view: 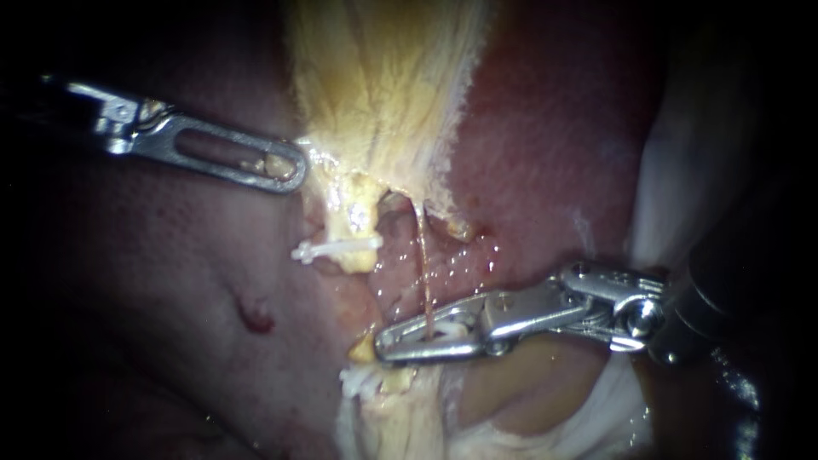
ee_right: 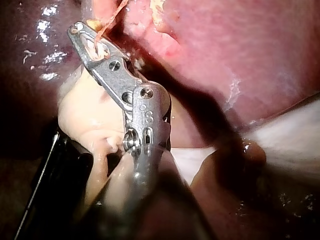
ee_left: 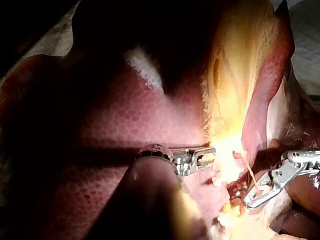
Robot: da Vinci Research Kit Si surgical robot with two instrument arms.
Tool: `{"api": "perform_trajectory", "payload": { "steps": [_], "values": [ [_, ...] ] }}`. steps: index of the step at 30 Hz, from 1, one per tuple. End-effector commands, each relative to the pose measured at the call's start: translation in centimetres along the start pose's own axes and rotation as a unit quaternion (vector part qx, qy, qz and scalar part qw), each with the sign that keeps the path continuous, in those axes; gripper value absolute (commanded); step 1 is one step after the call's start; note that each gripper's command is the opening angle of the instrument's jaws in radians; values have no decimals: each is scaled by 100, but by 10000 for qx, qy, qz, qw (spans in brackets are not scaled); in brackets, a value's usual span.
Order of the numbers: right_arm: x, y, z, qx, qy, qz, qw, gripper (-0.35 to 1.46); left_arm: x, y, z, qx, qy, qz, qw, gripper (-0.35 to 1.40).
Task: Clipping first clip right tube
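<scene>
Two instruments, two tubes. The left instrument lies almost flat, its jaws pinching the gallbladder edge. The left tube is cut, with white clips on both stumps (only the endoscope view shows them). The right instrument slants in, its jaws squeezing the thin right tube.

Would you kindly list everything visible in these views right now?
liver: one, dark red, all around.
gallbladder: one, pale yellow, upper centre, endoscope view.
thin tube: one, reddish-tan, from gallbladder into right instrument's jaws.
clips: several, white, on yellow tissue beside the tube, on the lower stump and in right instrument's jaws.
cloth: one, white, right of the liver.
left instrument: one, silver, tip at gallbladder's edge.
right instrument: one, silver, jaws shut on thin tube.
</scene>
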Motion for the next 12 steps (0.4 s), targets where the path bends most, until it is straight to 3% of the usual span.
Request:
{"api": "perform_trajectory", "payload": {
  "steps": [1, 12],
  "values": [
    [0, -2, 1, 15, -2, 17, 10000, -35, 0, 0, 0, -10, -9, -1, 10000, -35],
    [0, -1, 0, 18, -4, 15, 10000, -35, 0, 0, -1, -9, -8, -1, 10000, -35]
  ]
}}
